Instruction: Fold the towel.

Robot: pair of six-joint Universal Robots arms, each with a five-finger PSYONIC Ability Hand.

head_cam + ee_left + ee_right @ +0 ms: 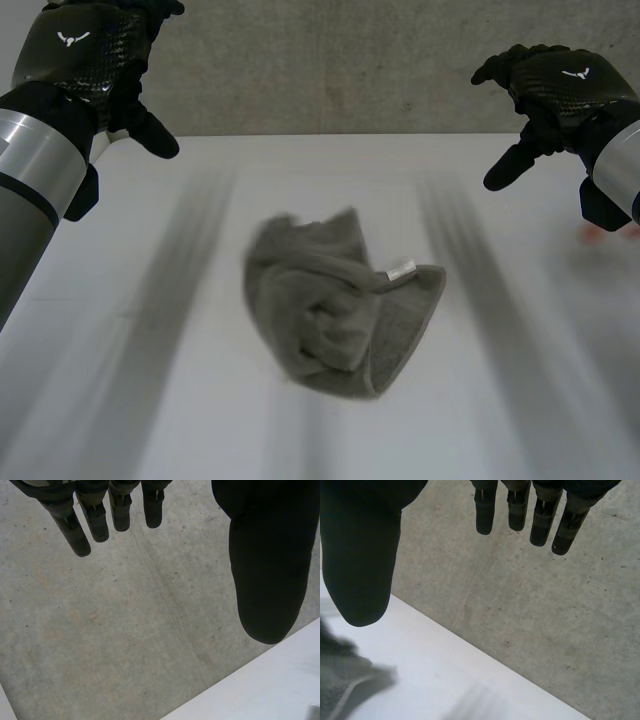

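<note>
**Both hands lifted with fingers loose, towel bunched at mid-bench**

The left arm (35, 170) rises along the left side of the head view. Its left hand (88, 58) is held up above the far left corner of the white bench (140, 400), well apart from the cloth. In the left wrist view its fingers (95, 522) hang straight and a little apart. The thumb (267, 570) stands wide of them, and nothing lies between them. Past the fingertips is grey concrete (125, 630), with the bench edge beside the thumb.

The grey towel (340, 305) is at the middle of the bench, between the two arms and touched by neither hand. It is crumpled into a rough heap, with folds rolled in on themselves and a hemmed edge curving round the side nearer the right arm. A small white label (400, 268) sticks out at the upper part of that hem.

The right hand (555, 85) is raised over the far right part of the bench, also well clear of the towel, with its thumb pointing down toward the bench. In the right wrist view its fingers (520, 510) are straight and slightly spread, and its thumb (360, 555) is set far from them, gripping nothing. A bunched part of the towel shows below that thumb, on the white bench, with concrete beyond the fingertips
</note>
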